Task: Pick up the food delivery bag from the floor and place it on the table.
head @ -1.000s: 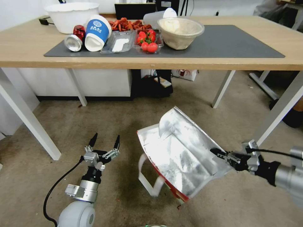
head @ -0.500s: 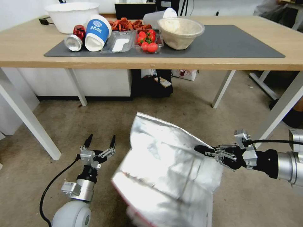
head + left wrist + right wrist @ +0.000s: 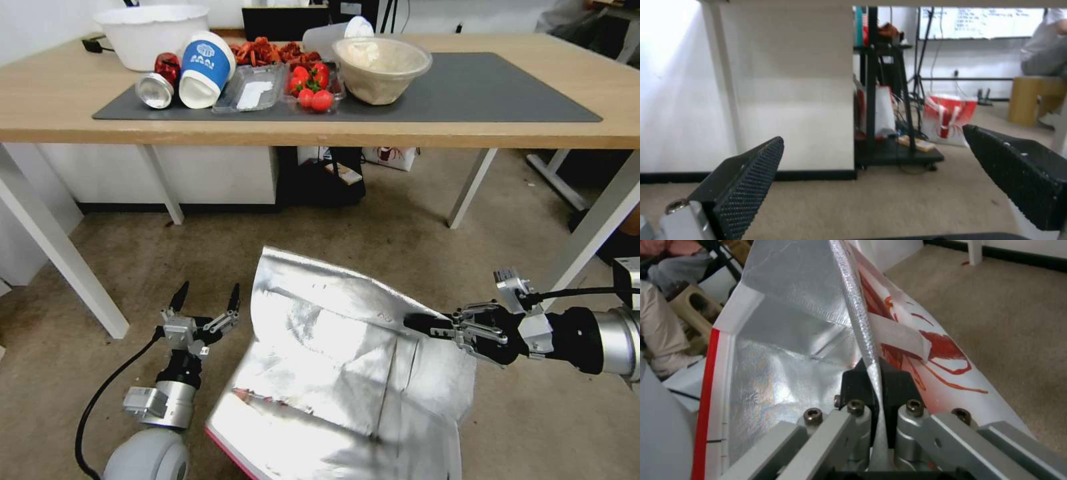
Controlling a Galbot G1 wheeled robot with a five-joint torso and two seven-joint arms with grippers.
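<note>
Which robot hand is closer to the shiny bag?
Right. The right gripper pinches the bag by its rim; the left gripper hangs open beside it, not touching.

**Shiny foil, matt mat, rough floor**

The food delivery bag (image 3: 333, 373) is showing crinkled silver foil, glossy and reflecting light; its outer side (image 3: 925, 350) is looking like smooth white material with red print. The right gripper (image 3: 874, 380) is showing brushed metal links and black pads. The left gripper (image 3: 889, 173) pads (image 3: 746, 186) are looking like dotted black rubber. The desk (image 3: 53, 107) is showing pale matt wood under a dark grey matt mat (image 3: 480, 87). The floor (image 3: 413, 233) is looking rough and dull.
</note>
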